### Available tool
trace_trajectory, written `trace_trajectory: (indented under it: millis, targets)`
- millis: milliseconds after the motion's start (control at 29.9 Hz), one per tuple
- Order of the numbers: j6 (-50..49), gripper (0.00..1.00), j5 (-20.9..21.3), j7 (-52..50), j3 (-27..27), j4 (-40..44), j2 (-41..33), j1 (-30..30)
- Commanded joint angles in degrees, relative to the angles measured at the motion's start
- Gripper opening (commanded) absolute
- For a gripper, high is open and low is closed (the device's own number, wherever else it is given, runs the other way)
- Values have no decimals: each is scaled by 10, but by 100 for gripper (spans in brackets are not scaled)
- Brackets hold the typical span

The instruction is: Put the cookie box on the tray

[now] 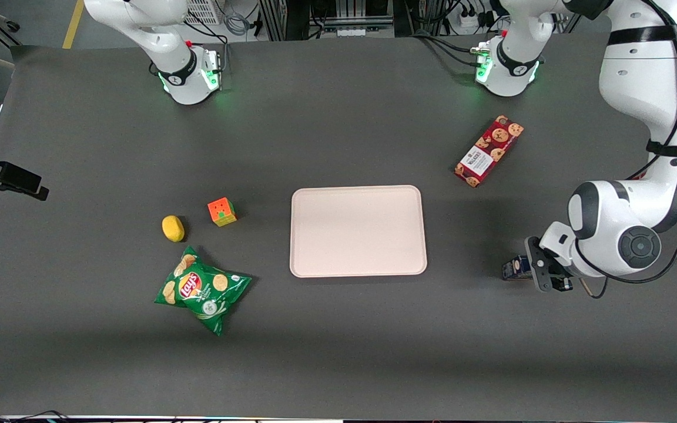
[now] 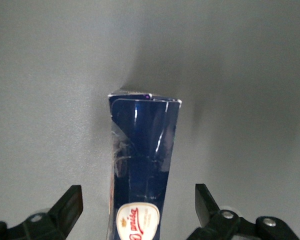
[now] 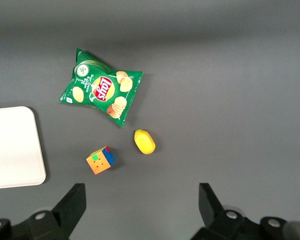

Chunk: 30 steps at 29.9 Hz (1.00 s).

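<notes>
The cookie box (image 1: 513,268) is a long dark navy carton lying flat on the table, toward the working arm's end, apart from the tray (image 1: 357,230). The tray is pale cream-pink and bare. My gripper (image 1: 531,269) hangs low over the carton and hides most of it in the front view. In the left wrist view the cookie box (image 2: 142,165) runs lengthwise between the fingers, its white-and-red logo showing. The gripper (image 2: 137,196) is open, with a gap of table between each fingertip and the carton's sides.
A red box of chocolate-chip cookies (image 1: 489,150) lies farther from the front camera than the gripper. Toward the parked arm's end lie a colour cube (image 1: 222,211), a lemon (image 1: 173,228) and a green Lay's bag (image 1: 202,289).
</notes>
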Motion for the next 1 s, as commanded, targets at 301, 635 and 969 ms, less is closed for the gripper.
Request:
trace_trajectory:
  millis: [301,635,969]
  targets:
    - [-201,0,-3,-71,-9,158,-34,-7]
    - [-274,0,2,-111,-10,206,-84,-7]
    - [-418,0,16,-110,-17,298,-106,-8]
